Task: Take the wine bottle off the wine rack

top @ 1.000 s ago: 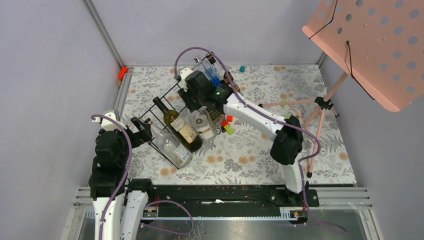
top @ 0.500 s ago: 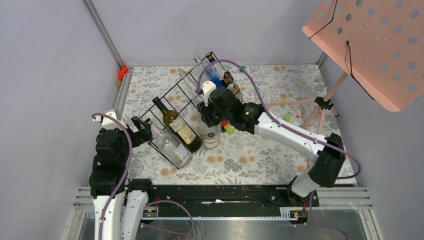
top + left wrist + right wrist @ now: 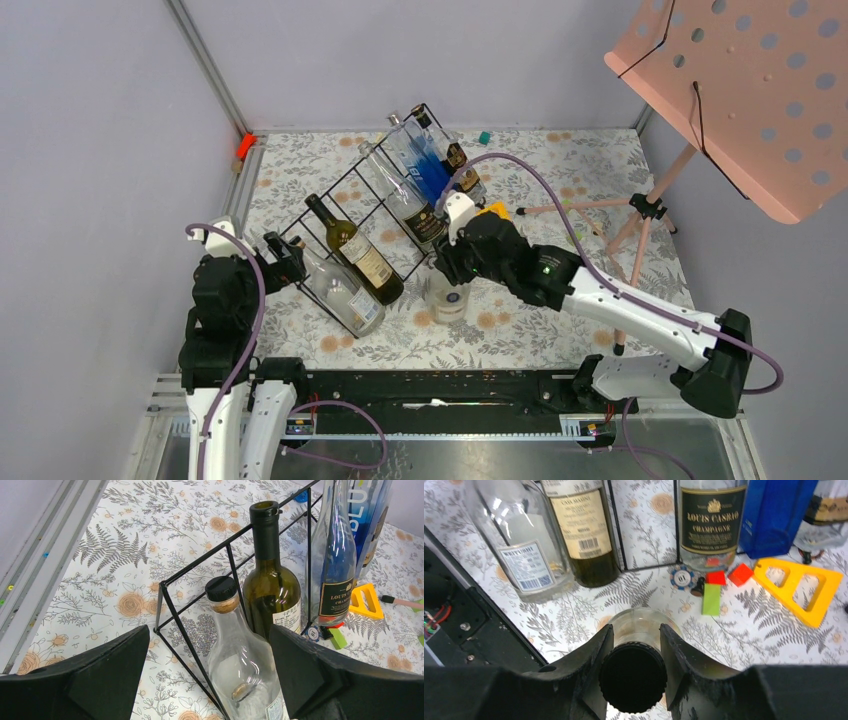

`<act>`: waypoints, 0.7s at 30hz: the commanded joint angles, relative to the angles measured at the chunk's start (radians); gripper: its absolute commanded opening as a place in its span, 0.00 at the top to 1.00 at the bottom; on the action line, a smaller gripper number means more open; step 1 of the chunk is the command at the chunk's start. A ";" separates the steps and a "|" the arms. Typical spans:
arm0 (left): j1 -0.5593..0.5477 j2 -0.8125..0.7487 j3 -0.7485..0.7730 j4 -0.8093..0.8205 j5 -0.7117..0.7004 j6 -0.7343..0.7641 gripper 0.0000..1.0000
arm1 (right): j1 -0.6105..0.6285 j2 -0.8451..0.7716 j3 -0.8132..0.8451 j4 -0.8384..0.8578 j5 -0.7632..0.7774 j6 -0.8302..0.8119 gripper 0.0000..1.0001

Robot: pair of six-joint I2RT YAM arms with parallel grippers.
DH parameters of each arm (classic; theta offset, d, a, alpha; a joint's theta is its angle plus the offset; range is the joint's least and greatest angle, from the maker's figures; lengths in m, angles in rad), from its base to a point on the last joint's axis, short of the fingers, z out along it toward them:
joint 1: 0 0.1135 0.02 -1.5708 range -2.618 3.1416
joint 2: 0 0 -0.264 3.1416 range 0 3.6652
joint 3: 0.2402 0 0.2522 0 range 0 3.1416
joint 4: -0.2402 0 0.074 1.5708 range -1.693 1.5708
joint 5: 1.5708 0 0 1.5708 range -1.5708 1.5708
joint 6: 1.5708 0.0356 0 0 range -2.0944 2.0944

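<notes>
- The right gripper [image 3: 455, 262] is clenched on the black-topped neck of a clear glass wine bottle [image 3: 447, 298], one finger [image 3: 591, 672] on each side of the top.
- That bottle stands upright over the floral-print table cover [image 3: 520, 320], off the rack and just beside its near right end. I cannot tell whether its base touches the cover.
- The black thin-wire wine rack [image 3: 227, 545] runs diagonally from near the left arm towards the back wall, with other bottles lying in it, necks pointing up and left.
- Nearest the left arm lies a clear bottle with a black stopper [image 3: 235, 665], and next to it a dark green glass bottle [image 3: 272, 585].
- Further along are a clear bottle with a black champagne label [image 3: 711, 520] and a blue bottle [image 3: 774, 515].
- The left gripper [image 3: 209, 645] hangs at the rack's near left end with its jaws spread wide, grasping nothing.
- On the cover by the rack lie a yellow triangular plastic piece [image 3: 804, 587], a green block [image 3: 711, 599] and a small red cube [image 3: 740, 574].
- A pink perforated music stand [image 3: 750, 90] stands at the far right.
</notes>
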 commanded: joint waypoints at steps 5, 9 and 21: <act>0.002 0.029 0.012 0.041 0.046 0.008 0.01 | 0.001 -0.182 -0.108 0.186 0.154 0.047 1.00; 0.001 0.052 0.021 0.044 0.048 -0.002 0.01 | 0.000 -0.230 -0.162 0.176 0.231 0.052 1.00; 0.001 0.093 -0.010 0.064 0.026 -0.069 0.01 | -0.129 -0.249 -0.194 0.069 0.390 0.060 1.00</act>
